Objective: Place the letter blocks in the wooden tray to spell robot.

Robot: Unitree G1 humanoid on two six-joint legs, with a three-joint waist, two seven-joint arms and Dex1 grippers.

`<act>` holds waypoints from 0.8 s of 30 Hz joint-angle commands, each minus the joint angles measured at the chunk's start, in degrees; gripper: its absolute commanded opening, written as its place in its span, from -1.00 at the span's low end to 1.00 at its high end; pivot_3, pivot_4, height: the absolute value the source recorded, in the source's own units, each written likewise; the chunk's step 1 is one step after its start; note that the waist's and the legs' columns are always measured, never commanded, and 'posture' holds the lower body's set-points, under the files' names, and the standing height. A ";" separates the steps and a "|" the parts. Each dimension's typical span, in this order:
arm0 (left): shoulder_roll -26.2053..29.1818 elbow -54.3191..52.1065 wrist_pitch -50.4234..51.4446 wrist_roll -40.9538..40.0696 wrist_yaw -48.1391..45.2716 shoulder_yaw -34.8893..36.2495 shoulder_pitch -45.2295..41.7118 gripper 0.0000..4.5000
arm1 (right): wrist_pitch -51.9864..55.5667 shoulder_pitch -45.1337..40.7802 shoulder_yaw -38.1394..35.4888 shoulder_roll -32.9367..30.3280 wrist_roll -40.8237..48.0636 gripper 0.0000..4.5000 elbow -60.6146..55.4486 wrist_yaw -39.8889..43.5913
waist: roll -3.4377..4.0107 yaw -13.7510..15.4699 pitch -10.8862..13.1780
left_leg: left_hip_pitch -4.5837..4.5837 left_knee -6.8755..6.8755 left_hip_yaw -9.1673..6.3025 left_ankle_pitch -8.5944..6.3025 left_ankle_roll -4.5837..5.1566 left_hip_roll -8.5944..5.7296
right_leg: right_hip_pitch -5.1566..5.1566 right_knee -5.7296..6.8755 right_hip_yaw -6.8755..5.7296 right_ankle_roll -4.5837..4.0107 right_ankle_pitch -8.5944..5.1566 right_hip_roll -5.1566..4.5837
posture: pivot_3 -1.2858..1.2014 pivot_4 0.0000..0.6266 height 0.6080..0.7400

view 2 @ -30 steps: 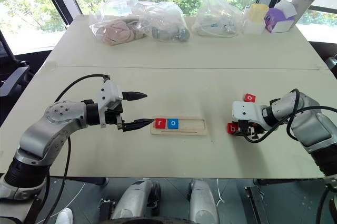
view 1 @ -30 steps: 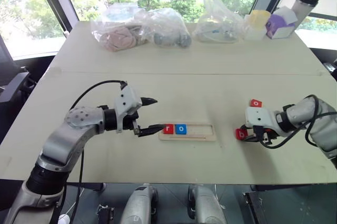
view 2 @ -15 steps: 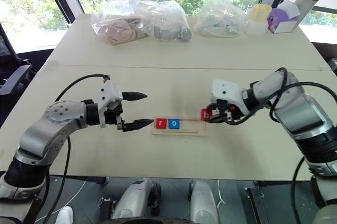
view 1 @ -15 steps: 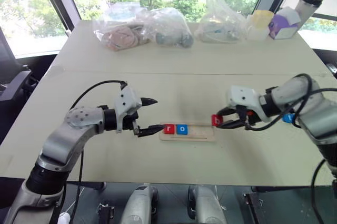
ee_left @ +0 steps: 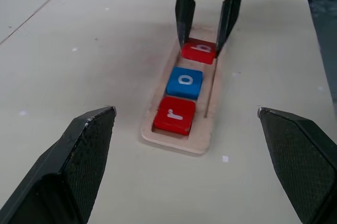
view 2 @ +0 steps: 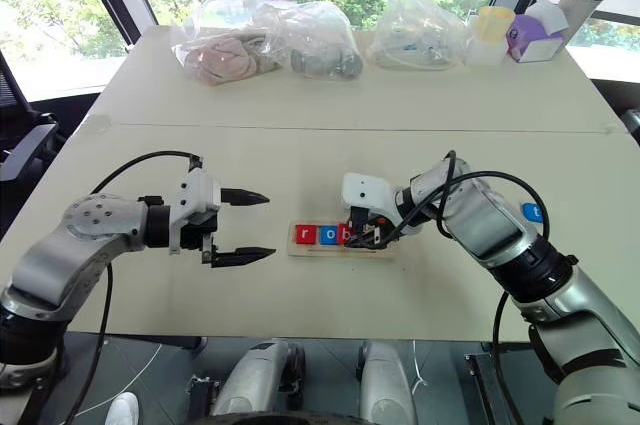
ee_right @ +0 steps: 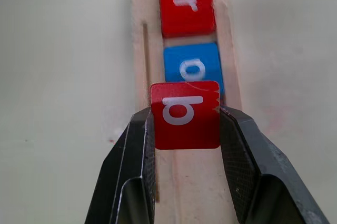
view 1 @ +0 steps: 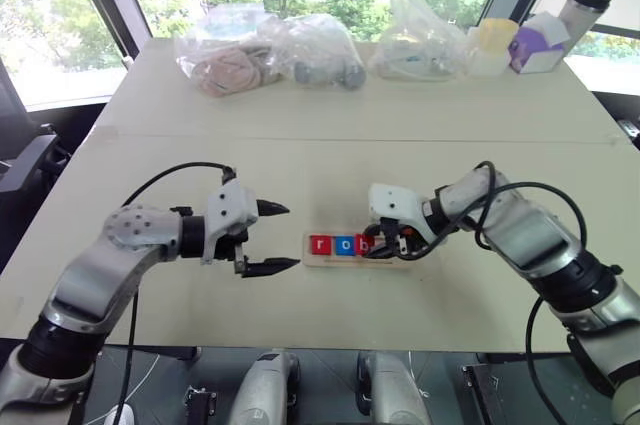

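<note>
The wooden tray (view 1: 350, 262) lies at the table's front centre, holding a red r block (view 1: 320, 244) and beside it a blue o block (view 1: 343, 244). My right gripper (view 1: 372, 245) is shut on a red b block (ee_right: 185, 114). It holds the block at the third place, right next to the blue o; I cannot tell whether the block rests on the tray floor. My left gripper (view 1: 290, 237) is open and holds nothing, a short way off the tray's left end. A blue block (view 2: 533, 212) lies on the table to the right, past my right arm.
Several clear plastic bags (view 1: 230, 60) with soft items line the table's far side. A yellow cup (view 1: 490, 45), a purple box (view 1: 535, 45) and a tumbler (view 1: 580, 10) stand at the back right. The table's front edge runs some way in front of the tray.
My right gripper has carried the red b block leftward from the table's right side to the tray. My left gripper has drawn back a little from the tray's left end.
</note>
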 commanded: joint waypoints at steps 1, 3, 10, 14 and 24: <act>2.51 -1.43 -2.54 1.02 -2.85 0.52 -0.05 1.00 | -1.30 -1.79 0.70 0.12 -1.73 -0.50 0.90 0.13 | 0.00 0.03 0.00 | 0.00 0.00 0.00 0.00 0.00 0.01 | 0.00 0.00 0.00 0.00 0.00 0.02 | 0.03 -0.52 1.00; 3.36 -1.15 -3.39 1.54 -3.95 0.29 -0.14 1.00 | -1.60 -1.99 0.98 0.14 -2.22 -0.50 1.38 0.40 | 0.00 0.01 0.00 | 0.00 0.00 0.00 0.00 0.00 0.01 | 0.00 0.01 -0.01 0.00 0.00 0.03 | 0.03 -0.52 1.00; 2.88 -0.50 -3.72 1.74 -4.02 0.20 -0.91 1.00 | -1.83 -1.99 1.29 0.10 -2.63 -0.50 1.06 1.71 | 0.00 0.03 0.00 | 0.00 0.00 0.01 0.01 0.01 0.01 | 0.03 0.01 -0.01 0.02 0.00 0.05 | 0.03 -0.52 1.00; 2.31 -0.63 -3.42 1.80 -3.54 0.23 -1.20 1.00 | -1.59 -1.97 1.45 -0.02 -2.85 -0.50 0.58 2.24 | 0.00 0.03 0.00 | 0.00 0.01 0.01 0.01 0.02 0.01 | 0.04 0.02 -0.02 0.03 0.01 0.06 | 0.03 -0.52 1.00; 1.08 -1.54 -2.24 1.85 -1.98 -0.01 -1.59 1.00 | -2.30 -2.45 2.10 0.88 -4.19 -0.50 1.04 2.56 | 0.00 0.01 0.00 | 0.02 0.01 0.01 0.01 0.02 0.00 | 0.06 0.02 -0.02 0.05 0.02 0.08 | 0.03 -0.52 1.00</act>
